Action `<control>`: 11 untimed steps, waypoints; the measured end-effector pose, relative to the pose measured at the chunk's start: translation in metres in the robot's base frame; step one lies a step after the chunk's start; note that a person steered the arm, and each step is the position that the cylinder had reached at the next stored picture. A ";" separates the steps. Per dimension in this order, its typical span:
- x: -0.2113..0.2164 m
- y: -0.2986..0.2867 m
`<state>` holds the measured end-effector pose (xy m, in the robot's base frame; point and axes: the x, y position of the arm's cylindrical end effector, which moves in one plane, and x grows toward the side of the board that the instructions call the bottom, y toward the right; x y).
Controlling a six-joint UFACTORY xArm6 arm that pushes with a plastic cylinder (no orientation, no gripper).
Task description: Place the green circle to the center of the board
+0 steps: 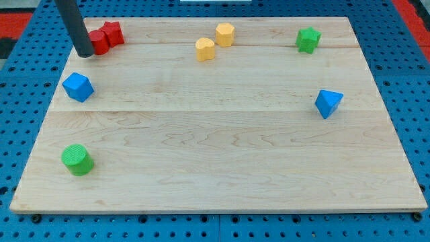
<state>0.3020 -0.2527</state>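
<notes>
The green circle [77, 160] lies near the wooden board's [222, 134] bottom-left corner. My tip [85, 53] is at the top left, touching or just left of a red round block [99, 42], far above the green circle. A red star-like block [113, 33] sits against the red round one on its right.
A blue cube [78, 87] lies below my tip at the left edge. Two yellow blocks [205, 49] [225, 33] sit at top centre. A green star [308, 39] is at top right. A blue triangle [328, 103] is at the right. Blue pegboard surrounds the board.
</notes>
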 end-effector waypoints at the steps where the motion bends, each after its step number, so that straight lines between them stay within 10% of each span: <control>1: -0.001 0.000; 3: -0.001 0.002; 6: 0.165 0.247; 7: 0.243 0.207; 9: 0.271 -0.009; 11: 0.254 0.135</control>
